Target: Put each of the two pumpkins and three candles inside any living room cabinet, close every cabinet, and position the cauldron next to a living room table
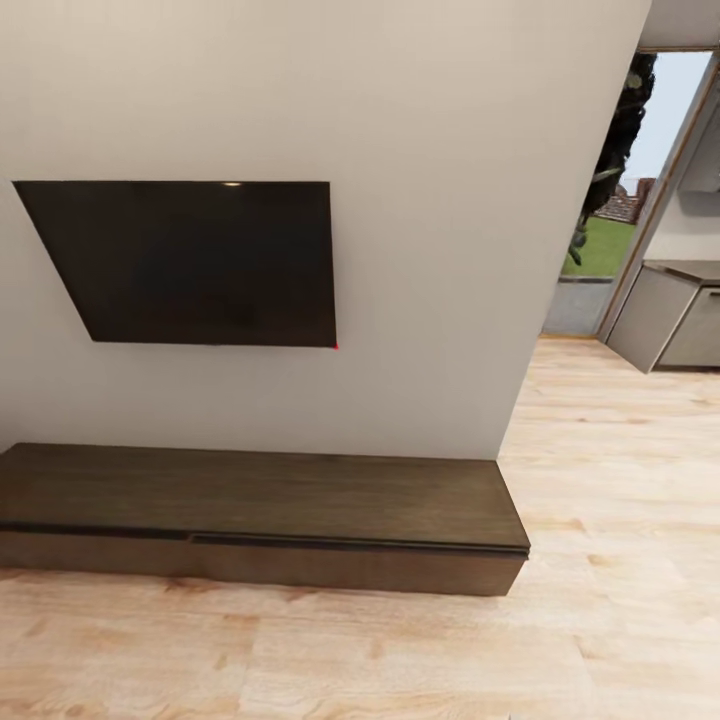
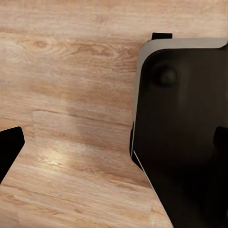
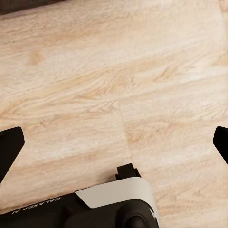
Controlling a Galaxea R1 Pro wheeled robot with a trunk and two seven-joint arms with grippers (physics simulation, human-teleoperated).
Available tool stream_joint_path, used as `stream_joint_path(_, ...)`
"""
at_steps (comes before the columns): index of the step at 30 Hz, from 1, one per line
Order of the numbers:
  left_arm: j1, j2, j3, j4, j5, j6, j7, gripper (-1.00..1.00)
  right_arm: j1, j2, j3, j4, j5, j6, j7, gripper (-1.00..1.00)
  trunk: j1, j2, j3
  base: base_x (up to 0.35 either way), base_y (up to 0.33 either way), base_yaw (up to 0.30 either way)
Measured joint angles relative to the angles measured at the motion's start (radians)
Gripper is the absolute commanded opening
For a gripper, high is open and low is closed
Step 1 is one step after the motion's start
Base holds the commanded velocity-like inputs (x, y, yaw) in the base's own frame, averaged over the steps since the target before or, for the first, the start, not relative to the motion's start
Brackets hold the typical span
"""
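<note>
Here the long, low, dark brown cabinet [image 1: 260,520] sits flush against the pale wall [image 1: 430,200] of the living room, its drawer fronts all shut and its top bare. Its right end stops just short of the wall's outer corner, and its left end runs out of the head view. Above it, apart from the top, hangs the black TV [image 1: 190,262], flat on the wall. A wide band of light wood plank floor [image 1: 350,660] lies open in front of the cabinet and carries on to the right, past the wall corner, towards a doorway [image 1: 610,200] with grass and a dark plant outside. Beside that opening stands a grey kitchen unit [image 1: 670,320] with a brown counter [image 1: 690,268] on top, well apart from the cabinet. In the left wrist view the left pincer [image 2: 118,142] is spread, one dark fingertip [image 2: 10,142] at each side edge, hanging over planks and over the black-and-white corner of the robot's base [image 2: 185,133]. In the right wrist view the right pincer [image 3: 118,142] is likewise spread wide, its fingertips [image 3: 10,142] at the two side edges, holding nothing, with open floor between them and the base's edge [image 3: 114,199] near, bearing pale lettering.
</note>
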Motion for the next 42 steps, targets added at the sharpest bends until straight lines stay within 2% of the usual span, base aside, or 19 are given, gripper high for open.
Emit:
stream_joint_path(33,0.0,0.0,0.0,0.0,0.0,0.0,0.0,1.0,0.002,0.0,0.0,0.002,0.0,0.001,0.0,1.0,0.0,0.0,0.055,0.0,0.0,0.0)
stream_joint_path(42,0.0,0.0,0.001,0.0,0.0,0.0,-0.001,1.0,0.022,0.0,0.0,0.001,0.0,0.0,0.0,1.0,0.0,0.0,0.07,0.0,0.0,0.0)
